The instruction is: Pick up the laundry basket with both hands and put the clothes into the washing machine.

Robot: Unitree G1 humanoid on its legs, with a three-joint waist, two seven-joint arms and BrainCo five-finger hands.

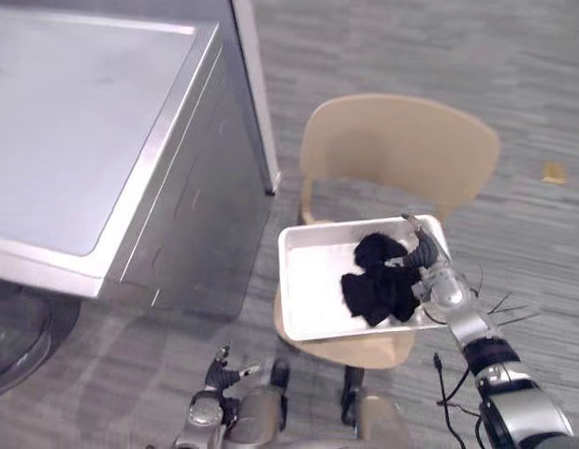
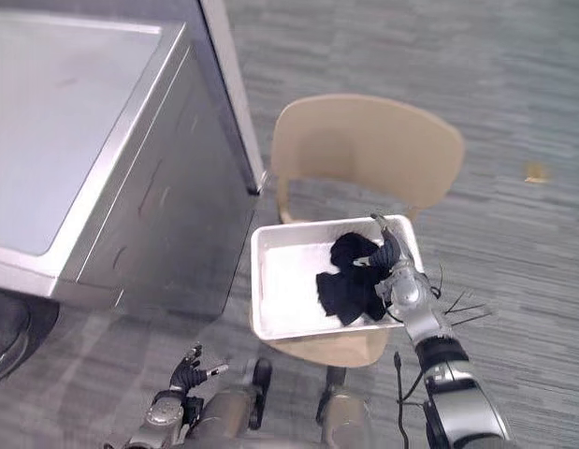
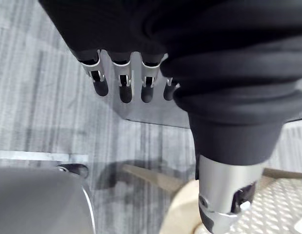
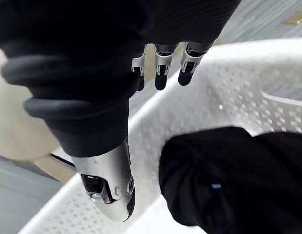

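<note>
Basket (image 1: 312,281) white, clothes (image 1: 378,281) black (chair (image 1: 401,145) tan, carpet (image 1: 411,47) streaked grey).

Beige chair (image 1: 401,150) on grey carpet (image 1: 383,47), small yellow scrap (image 1: 553,172) to its right

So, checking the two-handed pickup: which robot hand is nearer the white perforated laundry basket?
Right. The right robot hand is at the white laundry basket's right rim, by the black clothes; the left robot hand hangs apart, nearer the robot.

My right hand (image 1: 431,281) and left hand (image 1: 217,376) have slim silver fingers (image 3: 122,80) with rounded dark tips, a thick silver thumb (image 4: 108,187) and a dark ribbed cover (image 4: 77,63); my right forearm (image 1: 530,419) is glossy silver-grey, black-banded near the wrist.
</note>
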